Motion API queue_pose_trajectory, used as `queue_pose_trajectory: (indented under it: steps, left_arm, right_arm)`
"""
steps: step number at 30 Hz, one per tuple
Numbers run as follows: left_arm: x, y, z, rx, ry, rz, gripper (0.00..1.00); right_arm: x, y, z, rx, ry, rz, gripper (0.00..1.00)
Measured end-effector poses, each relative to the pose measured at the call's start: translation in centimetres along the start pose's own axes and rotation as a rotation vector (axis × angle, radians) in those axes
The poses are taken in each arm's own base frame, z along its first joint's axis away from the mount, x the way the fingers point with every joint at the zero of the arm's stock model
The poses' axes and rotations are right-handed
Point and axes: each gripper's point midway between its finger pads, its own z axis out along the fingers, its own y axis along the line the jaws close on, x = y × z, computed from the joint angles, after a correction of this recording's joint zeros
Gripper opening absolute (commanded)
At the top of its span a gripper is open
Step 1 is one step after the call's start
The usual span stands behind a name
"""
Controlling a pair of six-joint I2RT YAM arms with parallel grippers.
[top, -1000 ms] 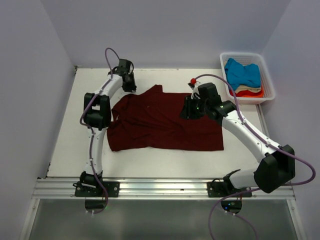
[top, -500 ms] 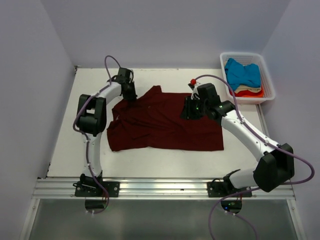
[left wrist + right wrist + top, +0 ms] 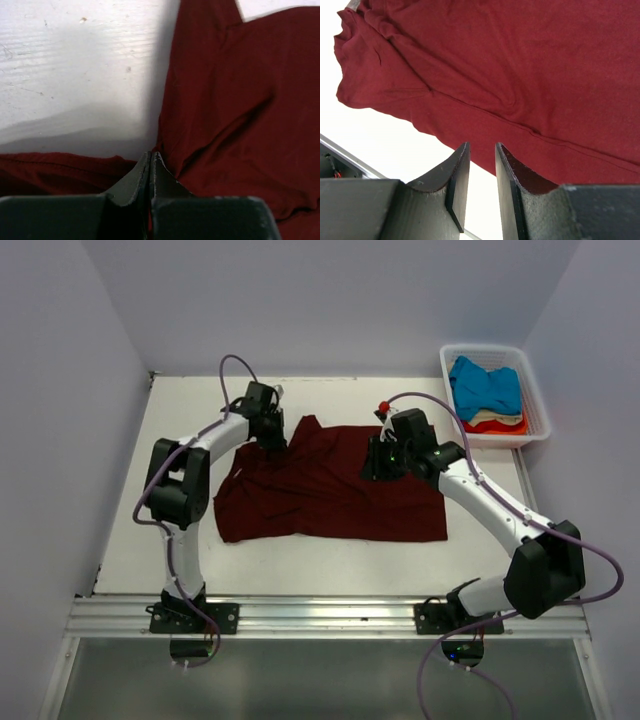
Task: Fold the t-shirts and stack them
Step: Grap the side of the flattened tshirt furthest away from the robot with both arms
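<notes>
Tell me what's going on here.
Two robot arms are working on a maroon shirt spread on the table. The left hand is shut on the cloth at the shirt's far left edge, with creases fanning out from the pinch. The right hand hangs open over the shirt's far right part, gripping nothing. A blue shirt and others wait in the basket at the far right.

Robot lab test cell, not a home or shop. Plain pale lavender panel walls (image 3: 330, 300) box in a flat white surface (image 3: 130, 530). A silver aluminium extrusion rail (image 3: 330, 615) runs along the near edge, with two white-and-black jointed robot arms bolted to it: left arm (image 3: 185, 480), right arm (image 3: 500, 515). Loose purple cables (image 3: 590, 570) loop off both. Staged props: dark maroon cloth t-shirt (image 3: 320, 490) spread flat, white plastic slatted basket (image 3: 484, 348) in the far right corner.
</notes>
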Motion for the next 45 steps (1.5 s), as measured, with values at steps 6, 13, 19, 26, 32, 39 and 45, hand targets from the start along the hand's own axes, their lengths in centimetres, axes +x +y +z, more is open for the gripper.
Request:
queue_pose_trajectory:
  steps: [6,13,19,26,32,39,45]
  left_arm:
    - [-0.8,-2.8,-4.6,0.053,-0.079,0.027,0.0]
    - [1.5,-3.5,-5.9,0.074,-0.076,0.037,0.0]
    - [10.4,-2.9,-4.1,0.042,0.099,0.045,0.0]
    - [14.0,-9.1,-6.6,0.1,0.077,0.204,0.0]
    - [17.8,-11.0,-7.9,0.075,0.073,0.301,0.2]
    - [21.3,-10.2,-9.0,-0.002,0.093,0.36,0.41]
    - [22.6,-9.6,-11.2,0.002,0.058,0.33,0.5]
  right_arm:
    - [0.3,-0.3,0.4,0.007,0.01,0.003,0.3]
    - [0.9,-0.5,0.7,0.013,0.024,0.01,0.29]
    - [1.4,-0.8,0.8,0.02,0.037,0.014,0.29]
    - [1.9,-1.0,1.0,0.024,0.048,0.019,0.28]
    - [2.1,-1.1,1.1,0.025,0.05,0.019,0.29]
    - [2.5,-1.4,1.6,0.032,0.068,0.022,0.32]
    - [2.4,-1.2,4.6,0.018,0.139,0.045,0.36]
